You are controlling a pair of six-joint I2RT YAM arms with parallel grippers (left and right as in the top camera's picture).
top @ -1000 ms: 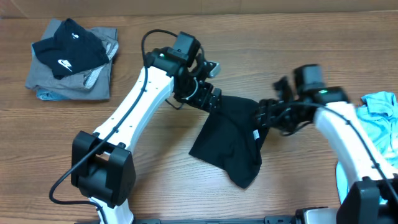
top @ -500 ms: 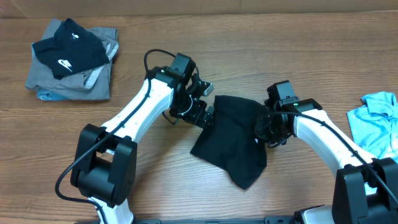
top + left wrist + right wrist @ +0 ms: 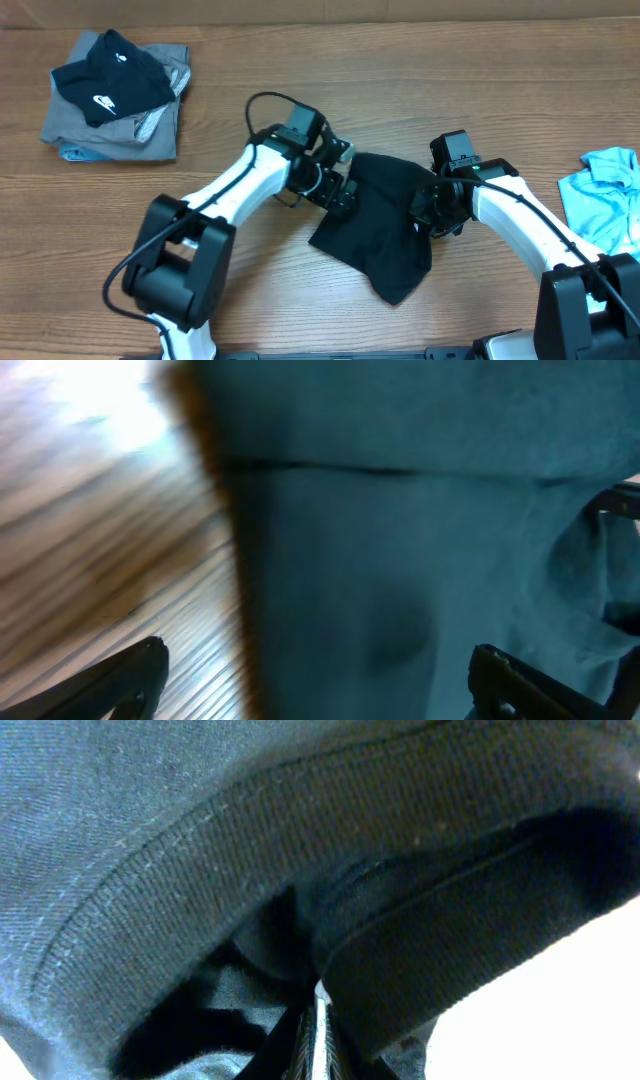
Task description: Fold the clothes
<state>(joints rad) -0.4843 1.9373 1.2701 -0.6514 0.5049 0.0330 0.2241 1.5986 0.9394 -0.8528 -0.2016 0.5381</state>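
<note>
The clothes [image 3: 380, 235], a plain black T-shirt, lie crumpled on the wooden table between my two arms. My left gripper [image 3: 344, 193] hovers over the shirt's left edge with its jaws wide open. In the left wrist view the dark fabric [image 3: 400, 510] fills the middle and right of the frame beyond the open left gripper [image 3: 320, 665], and nothing sits between the fingertips [image 3: 150, 658]. My right gripper [image 3: 424, 208] is at the shirt's right edge, by a small white label [image 3: 412, 217]. The right wrist view shows the right gripper [image 3: 315, 1030] shut on the fabric just under the ribbed collar [image 3: 300, 890].
A pile of folded garments [image 3: 140, 135] sits at the far left, topped by a small black garment with a white swoosh [image 3: 110, 85]. A light blue garment [image 3: 605, 200] lies at the right edge. Bare wood [image 3: 250, 300] lies in front of the shirt.
My left gripper has opened wider and come down over the shirt's edge. The right gripper moved down onto the shirt and closed there.
</note>
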